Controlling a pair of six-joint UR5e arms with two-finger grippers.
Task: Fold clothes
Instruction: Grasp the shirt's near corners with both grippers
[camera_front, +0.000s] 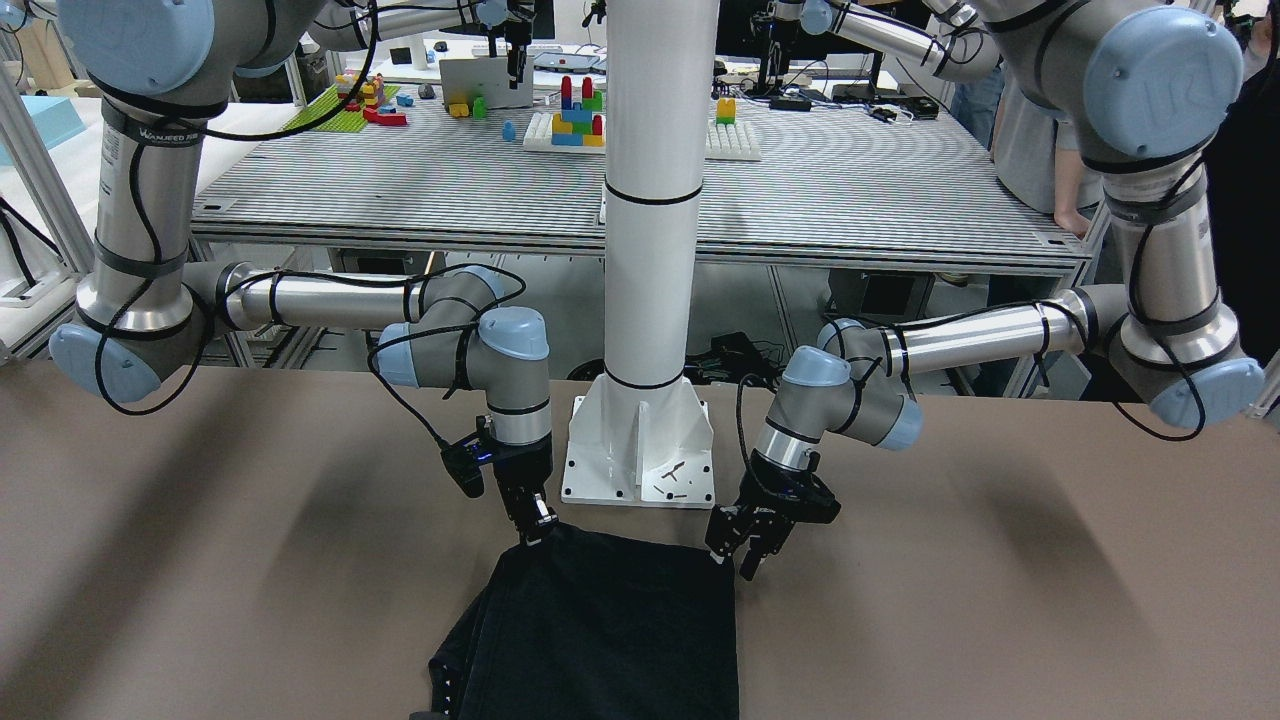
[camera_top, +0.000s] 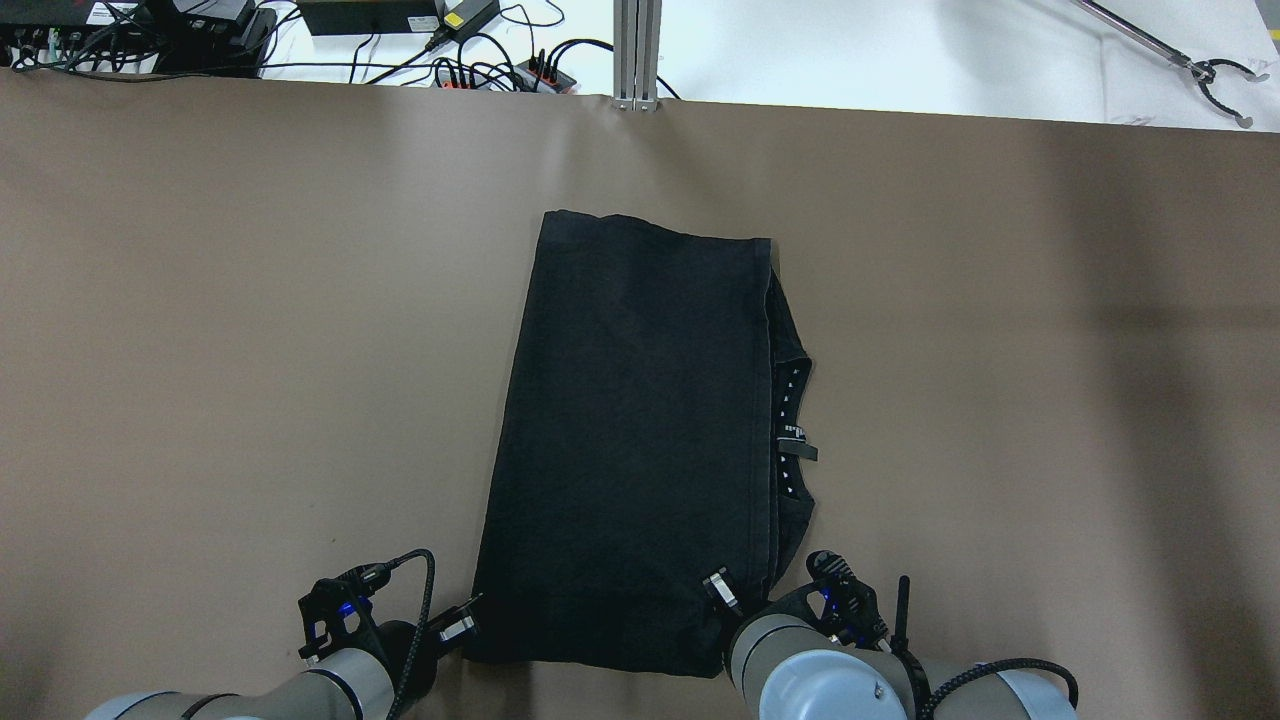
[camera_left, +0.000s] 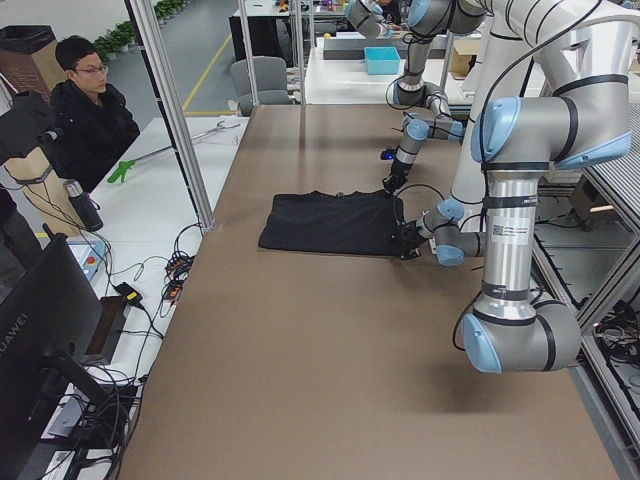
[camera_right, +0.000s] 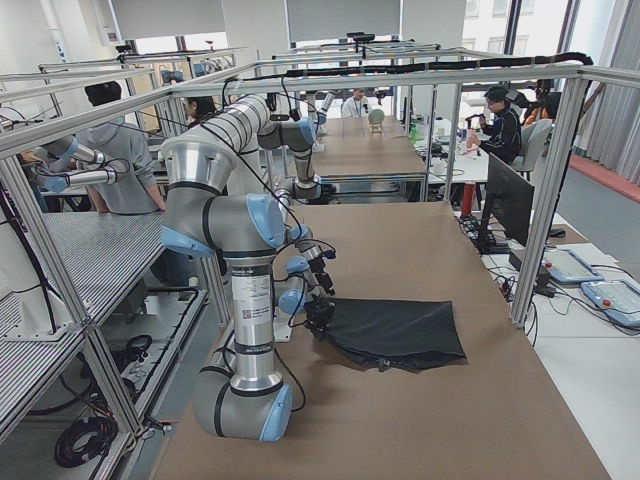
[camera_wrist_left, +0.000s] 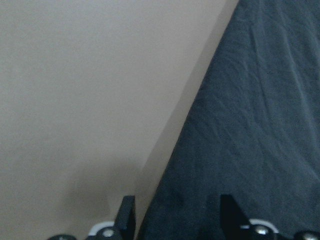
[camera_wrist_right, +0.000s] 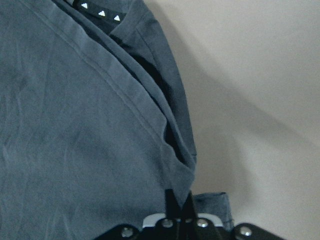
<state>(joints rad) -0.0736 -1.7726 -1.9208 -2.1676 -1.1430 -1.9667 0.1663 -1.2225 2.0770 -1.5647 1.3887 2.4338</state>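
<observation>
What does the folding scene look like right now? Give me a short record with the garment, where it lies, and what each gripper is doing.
garment: black garment, lying flat, apparently folded over lengthwise
location: middle of the brown table, its near short edge by both grippers
visible detail: collar peeking out along the side on the robot's right
left gripper: open, fingers astride the garment's near-left edge
right gripper: shut on the garment's near-right corner
next step (guess): left gripper closes, then both carry the near edge forward

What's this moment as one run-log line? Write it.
garment flat | left end effector open at near corner | right end effector shut on near corner
</observation>
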